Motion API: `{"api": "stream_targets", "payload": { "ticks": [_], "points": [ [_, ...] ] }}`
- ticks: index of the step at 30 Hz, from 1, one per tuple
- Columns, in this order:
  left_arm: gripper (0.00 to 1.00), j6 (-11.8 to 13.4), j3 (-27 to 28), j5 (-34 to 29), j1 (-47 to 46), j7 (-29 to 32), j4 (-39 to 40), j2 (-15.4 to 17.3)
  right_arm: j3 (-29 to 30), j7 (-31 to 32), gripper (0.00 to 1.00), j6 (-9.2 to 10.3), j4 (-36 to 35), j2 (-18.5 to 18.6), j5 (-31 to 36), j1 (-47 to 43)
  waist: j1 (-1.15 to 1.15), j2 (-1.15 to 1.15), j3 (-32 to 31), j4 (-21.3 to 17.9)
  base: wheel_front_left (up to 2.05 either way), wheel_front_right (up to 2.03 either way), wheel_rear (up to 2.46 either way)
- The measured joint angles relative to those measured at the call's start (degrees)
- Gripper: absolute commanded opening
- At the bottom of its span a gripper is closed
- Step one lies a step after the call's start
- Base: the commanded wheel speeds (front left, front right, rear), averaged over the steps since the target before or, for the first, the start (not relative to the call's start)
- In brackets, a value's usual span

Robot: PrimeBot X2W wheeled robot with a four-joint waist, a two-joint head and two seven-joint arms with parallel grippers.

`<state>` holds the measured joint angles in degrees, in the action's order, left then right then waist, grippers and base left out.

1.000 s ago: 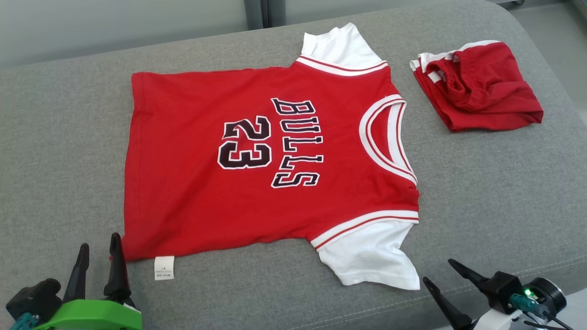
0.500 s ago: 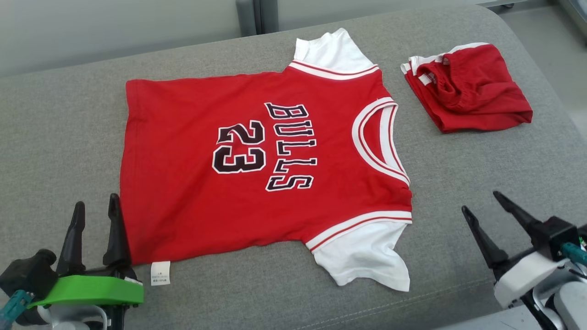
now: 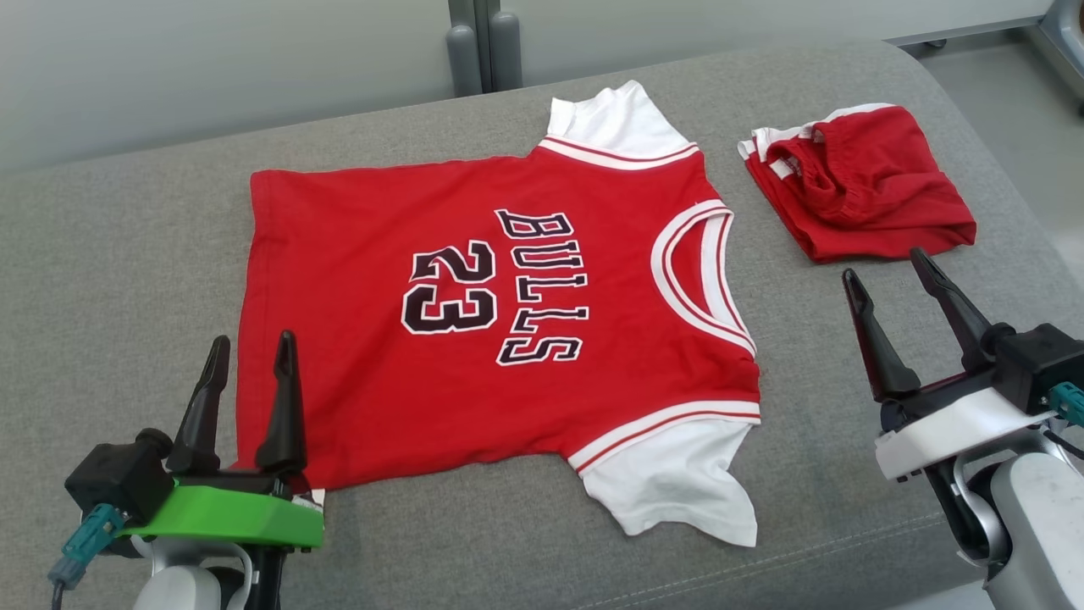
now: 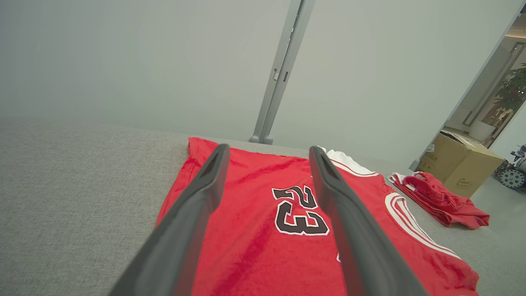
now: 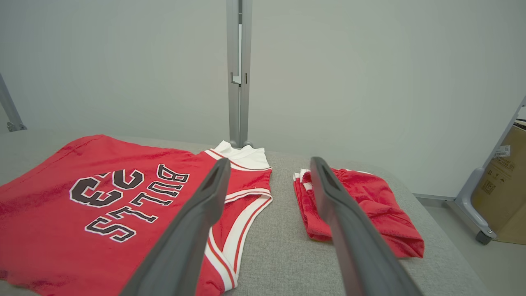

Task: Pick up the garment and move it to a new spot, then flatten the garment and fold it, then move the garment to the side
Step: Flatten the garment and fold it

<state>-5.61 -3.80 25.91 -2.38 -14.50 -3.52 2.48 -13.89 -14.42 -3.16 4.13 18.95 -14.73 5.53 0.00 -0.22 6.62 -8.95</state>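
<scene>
Shows a jersey (image 3: 474,313) spread flat, face up, on a grey cushion (image 3: 118,254), ahead of and between both grippers. Runs lengthwise from side to side: hem toward the left gripper (image 3: 254,337), neckline toward the right gripper (image 3: 882,263) (so prints sideways, letter tops toward the right gripper's side). Sticks one sleeve out away from the grippers and the other back toward them. Looks red in the body, with white sleeves, white-and-red striped trim at armholes and neck, and black, white-edged "BULLS" and "23" on the chest. Lies smooth, apart from a curled edge on the near sleeve. Places the near hem corner right at the left gripper, fingers spread wide with nothing held, one over red cloth and one over bare cushion in the head view. Leaves the right gripper likewise splayed and empty, off the jersey past its neckline, just short of folded red shorts (image 3: 864,203) beyond its tips.
</scene>
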Motion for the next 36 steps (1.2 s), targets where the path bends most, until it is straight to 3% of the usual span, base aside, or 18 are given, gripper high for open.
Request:
{"api": "stream_targets", "payload": {
  "ticks": [7,17,27,36],
  "points": [
    [1.00,0.9,-1.4,-0.7,0.9,0.0,-0.5,0.0,0.3,0.0,1.00,1.75,0.0,-3.5,-1.6,-0.5,0.00,0.00,-1.3,0.8,0.00,0.00,0.00],
    [1.00,4.2,-0.9,-2.5,4.7,0.0,0.1,0.0,1.9,0.0,1.00,3.82,-0.1,-7.1,-2.4,-2.7,0.00,0.00,-2.2,1.7,0.00,0.00,0.00],
    [1.00,7.1,-1.9,-1.5,8.3,0.0,0.9,0.0,1.4,0.0,1.00,3.70,0.0,-8.0,-1.9,-2.7,0.00,0.00,-2.3,2.1,0.00,0.00,0.00],
    [1.00,8.2,-2.1,-1.5,8.4,0.0,2.5,0.1,0.8,0.0,1.00,3.05,0.3,-8.5,-1.3,-2.7,0.00,0.00,-1.9,2.4,0.00,0.00,0.00]
  ]
}}
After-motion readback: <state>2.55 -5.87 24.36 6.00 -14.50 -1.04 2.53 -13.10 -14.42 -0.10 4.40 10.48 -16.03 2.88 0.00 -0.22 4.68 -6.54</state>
